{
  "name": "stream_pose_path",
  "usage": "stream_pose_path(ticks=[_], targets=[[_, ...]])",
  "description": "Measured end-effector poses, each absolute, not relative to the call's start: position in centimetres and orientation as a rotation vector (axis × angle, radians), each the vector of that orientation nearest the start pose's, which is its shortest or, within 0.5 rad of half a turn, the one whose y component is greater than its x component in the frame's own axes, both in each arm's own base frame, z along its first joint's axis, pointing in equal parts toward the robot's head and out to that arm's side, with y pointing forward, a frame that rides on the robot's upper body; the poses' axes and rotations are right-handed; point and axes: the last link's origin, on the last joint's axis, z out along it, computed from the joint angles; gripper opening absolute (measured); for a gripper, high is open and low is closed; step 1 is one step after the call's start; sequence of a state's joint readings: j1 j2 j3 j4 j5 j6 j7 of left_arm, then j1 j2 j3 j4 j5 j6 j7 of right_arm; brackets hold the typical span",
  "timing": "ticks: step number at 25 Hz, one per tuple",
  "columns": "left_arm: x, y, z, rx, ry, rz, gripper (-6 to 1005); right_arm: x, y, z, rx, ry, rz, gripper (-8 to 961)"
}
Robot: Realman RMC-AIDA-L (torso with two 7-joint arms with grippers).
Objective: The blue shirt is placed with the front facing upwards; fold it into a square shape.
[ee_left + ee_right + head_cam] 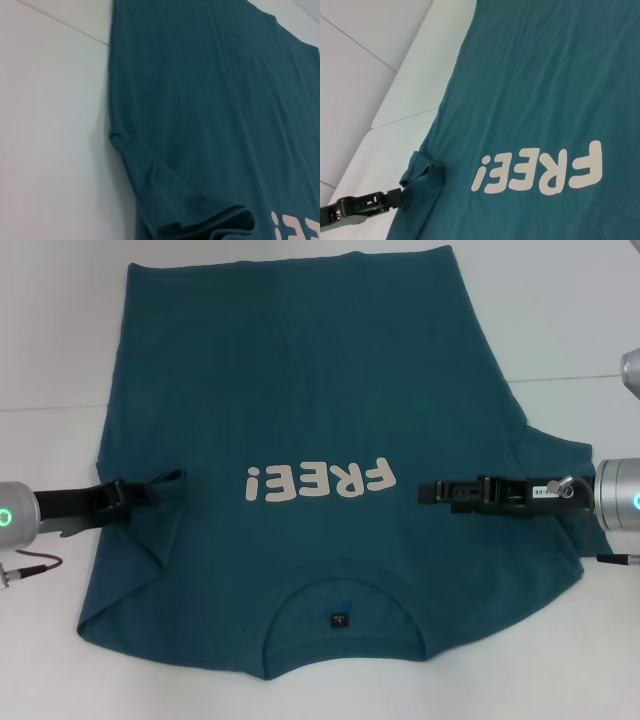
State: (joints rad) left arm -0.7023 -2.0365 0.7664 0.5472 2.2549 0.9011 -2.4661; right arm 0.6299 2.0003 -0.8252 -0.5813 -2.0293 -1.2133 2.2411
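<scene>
The blue shirt [330, 420] lies flat, front up, on the white table [50, 330], collar toward the robot. It looks light, soft and limp, so it is best gripped at sleeve edges or hems. Its chest reads "FREE!" [318, 480]; a small dark tag [339, 620] is unreadable. The left gripper [150, 488] is closing on the folded left sleeve. The right gripper [432, 492] hovers over the shirt's right side, jaws unclear.

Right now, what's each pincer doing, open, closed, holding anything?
Left pincer: open, closing on the shirt sleeve fold.
Right pincer: over the shirt, cannot tell.
</scene>
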Motion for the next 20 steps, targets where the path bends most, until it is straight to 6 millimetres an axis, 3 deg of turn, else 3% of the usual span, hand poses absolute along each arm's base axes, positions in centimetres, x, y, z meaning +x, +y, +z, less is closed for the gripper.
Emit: stream_pose_path(ticks=[10, 12, 17, 20], targets=[[-29.40, 41.94, 0.39, -1.866, -1.717, -0.431, 483, 27.51, 38.62, 0.62, -2.232, 1.641, 0.566, 756], [-29.49, 41.92, 0.41, -1.862, -1.718, -0.431, 250, 27.52, 38.62, 0.62, -2.232, 1.641, 0.566, 756], [-29.67, 41.75, 0.42, -1.859, -1.728, -0.432, 28, 27.52, 38.62, 0.63, -2.232, 1.641, 0.566, 755], [-29.52, 41.59, 0.46, -1.878, -1.745, -0.435, 16, 27.52, 38.62, 0.62, -2.232, 1.641, 0.566, 754]])
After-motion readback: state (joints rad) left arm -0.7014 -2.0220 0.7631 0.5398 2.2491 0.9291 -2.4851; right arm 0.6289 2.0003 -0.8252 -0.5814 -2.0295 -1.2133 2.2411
